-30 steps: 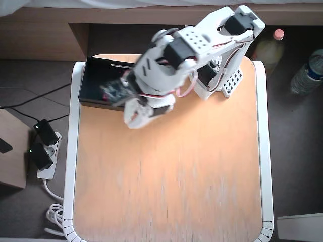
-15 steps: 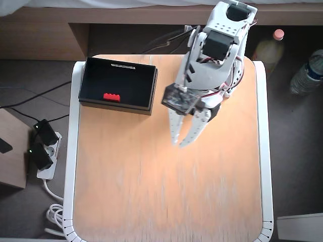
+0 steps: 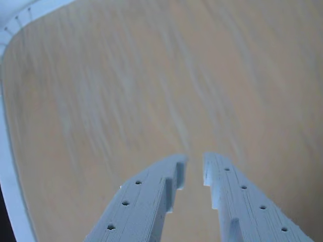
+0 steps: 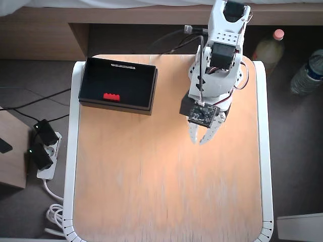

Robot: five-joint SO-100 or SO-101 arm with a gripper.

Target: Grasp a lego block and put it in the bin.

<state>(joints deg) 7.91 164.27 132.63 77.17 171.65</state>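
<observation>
The red lego block [image 4: 111,97] lies inside the black bin [image 4: 132,80], near its front wall, at the table's back left in the overhead view. My gripper [image 4: 198,141] hangs over the middle of the wooden table, to the right of the bin and well apart from it. In the wrist view my gripper [image 3: 195,164] shows two pale fingers with a narrow gap and nothing between them, over bare wood. The block and the bin are out of the wrist view.
The table [image 4: 166,201] is wooden with a white rim [image 4: 72,166]. The arm's base [image 4: 222,55] stands at the back right. A power strip [image 4: 43,151] with cables lies on the floor at left, and bottles [image 4: 308,75] stand at right.
</observation>
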